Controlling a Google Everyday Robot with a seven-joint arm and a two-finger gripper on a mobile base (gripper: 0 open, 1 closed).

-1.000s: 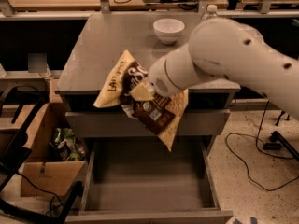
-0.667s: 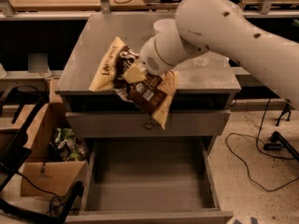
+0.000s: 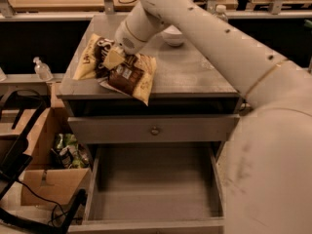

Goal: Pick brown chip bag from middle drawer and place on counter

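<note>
The brown chip bag (image 3: pixel 127 74), crumpled with tan edges and a dark centre, sits over the front left part of the counter (image 3: pixel 190 72), its lower corner hanging past the front edge. My gripper (image 3: pixel 113 58) is shut on the bag's middle, at the end of the white arm (image 3: pixel 204 28) that reaches in from the right. The middle drawer (image 3: pixel 156 189) is pulled out below and shows a bare grey floor.
A white bowl (image 3: pixel 171 35) stands at the back of the counter behind the arm. A closed drawer front with a round knob (image 3: pixel 155 129) sits above the open drawer. A cardboard box (image 3: pixel 51 172) and a clear bottle (image 3: pixel 42 69) are at the left.
The arm has carried the bag back, from in front of the upper drawer onto the counter's front left part.
</note>
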